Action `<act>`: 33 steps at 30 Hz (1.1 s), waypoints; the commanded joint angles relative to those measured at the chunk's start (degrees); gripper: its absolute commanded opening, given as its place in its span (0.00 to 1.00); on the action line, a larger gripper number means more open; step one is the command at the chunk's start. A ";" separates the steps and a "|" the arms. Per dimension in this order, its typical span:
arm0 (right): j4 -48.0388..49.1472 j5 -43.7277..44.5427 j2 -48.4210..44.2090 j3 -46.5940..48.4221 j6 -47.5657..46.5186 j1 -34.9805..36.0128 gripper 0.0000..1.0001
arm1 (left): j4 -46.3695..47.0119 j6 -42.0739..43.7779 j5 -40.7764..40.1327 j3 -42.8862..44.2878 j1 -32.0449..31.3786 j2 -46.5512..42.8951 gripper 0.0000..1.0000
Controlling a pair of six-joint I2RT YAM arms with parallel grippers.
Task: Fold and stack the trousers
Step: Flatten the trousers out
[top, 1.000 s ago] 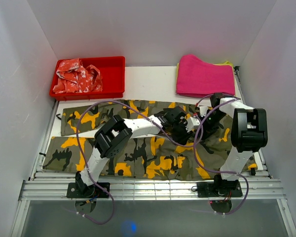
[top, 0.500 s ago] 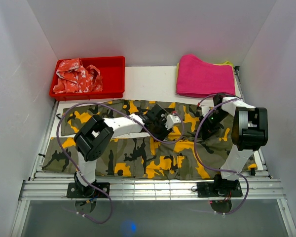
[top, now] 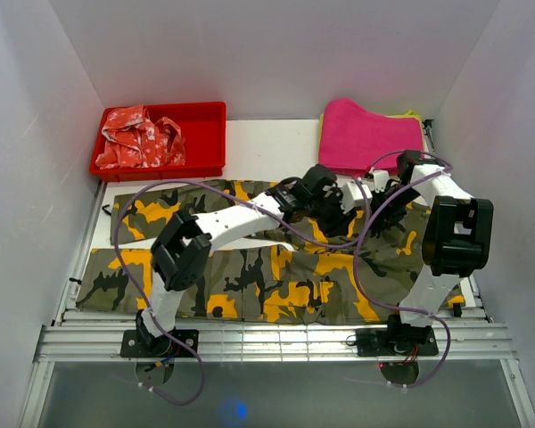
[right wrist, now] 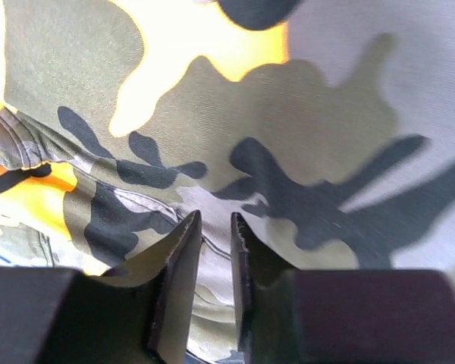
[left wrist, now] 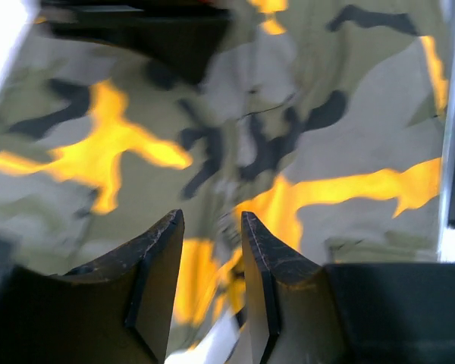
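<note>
Cloth: the long camouflage-print cloth trousers [top: 250, 281] in olive, black and orange-yellow lie spread flat across the near half of the white table [top: 267, 147].
Long axis: left to right in the top view, with both legs to my left and the waist end to my right.
Left gripper [left wrist: 212, 221]: stretched across to the waist end. Jaws narrowly apart, cloth well below the tips, nothing clamped that I can see.
Right gripper [right wrist: 214, 220]: just beside it at the same end. Jaws show a thin slit, and I cannot tell whether cloth is nipped.
Bearing: cloth is directly below both; its bulk runs off leftward.
Nearer arm: the right, I judge.
</note>
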 commanded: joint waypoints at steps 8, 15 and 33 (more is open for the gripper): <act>3.91 7.83 3.83 -2.43 -0.91 -5.80 0.23 | -0.92 -5.57 0.38 -0.53 -0.72 9.84 0.41; 5.25 7.95 7.71 0.19 -4.60 -6.24 0.23 | -2.86 -6.53 5.10 -13.09 5.52 0.04 0.46; -8.21 15.93 20.62 35.44 -25.00 -11.08 0.73 | -22.37 12.79 14.44 -17.15 43.22 -16.26 0.64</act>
